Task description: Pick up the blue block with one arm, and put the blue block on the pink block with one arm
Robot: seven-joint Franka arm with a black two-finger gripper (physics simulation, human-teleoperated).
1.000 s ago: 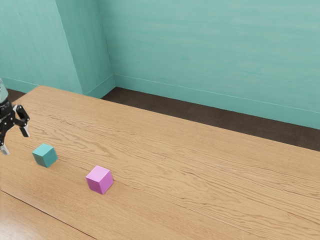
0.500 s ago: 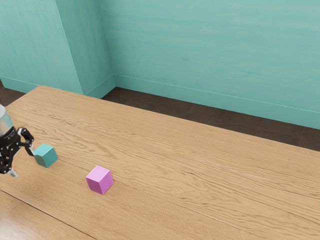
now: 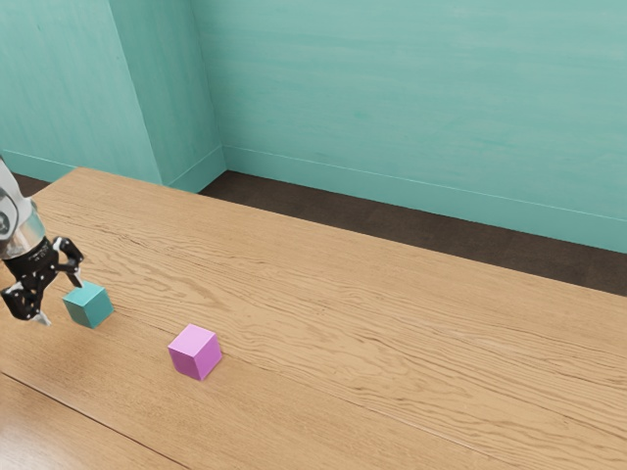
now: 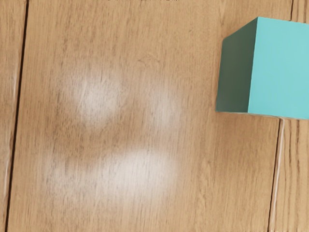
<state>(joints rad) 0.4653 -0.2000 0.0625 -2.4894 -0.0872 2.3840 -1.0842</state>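
Exterior view: my claw [image 3: 56,297] sits low over the table [image 3: 411,333] near the exterior view's left edge, fingers spread apart, nothing between them. The blue block [image 3: 88,304] rests flat on the wood just beside the claw, on the side toward the exterior view's right. One fingertip is close to the block's upper near corner; I cannot tell whether it touches. The pink block [image 3: 195,352] stands on the table apart from the blue block, farther toward the exterior view's right and nearer the camera. A teal wall [image 3: 411,88] is behind.

Wrist view: the blue block [image 4: 273,67] appears off to one side of my hand, its top face lit and one side face in shadow. Bare plank surface [image 4: 120,125] lies directly under the hand, with pale glare patches.
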